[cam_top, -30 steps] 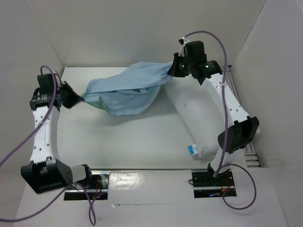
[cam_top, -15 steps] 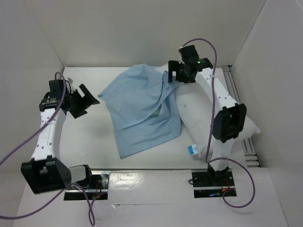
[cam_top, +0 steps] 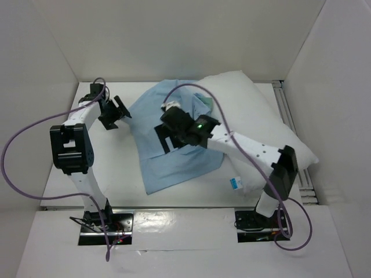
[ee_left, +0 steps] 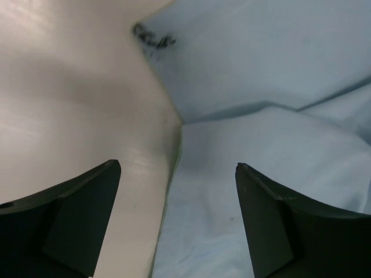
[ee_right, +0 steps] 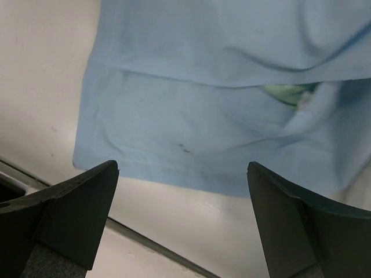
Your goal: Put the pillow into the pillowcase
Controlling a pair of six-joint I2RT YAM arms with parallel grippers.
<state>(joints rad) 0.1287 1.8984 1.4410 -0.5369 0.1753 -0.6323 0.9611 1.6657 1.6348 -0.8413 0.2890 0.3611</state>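
Observation:
The pillowcase point(cam_top: 174, 168) lies flat on the white table point(cam_top: 113, 168), light blue face up, with a bit of green point(ee_right: 287, 92) showing at a fold. The white pillow point(cam_top: 249, 110) lies along its right side, its blue-and-white tag point(cam_top: 235, 183) at the near corner. My left gripper point(cam_top: 116, 113) is open beside the cloth's left edge; the left wrist view has that edge point(ee_left: 174, 168) running between the fingers point(ee_left: 278, 226). My right gripper point(cam_top: 168, 139) hangs open over the middle of the pillowcase point(ee_right: 203, 116), holding nothing.
White walls close in the table on the left, back and right. A metal rail point(cam_top: 284, 107) runs along the right side behind the pillow. The right wrist view shows the table's front edge strip point(ee_right: 145, 243) below the cloth.
A second ago both grippers held the pillowcase stretched in the air; they let go and it fell flat. My right gripper has since swung from the back right to over the cloth, my left towards its left edge.

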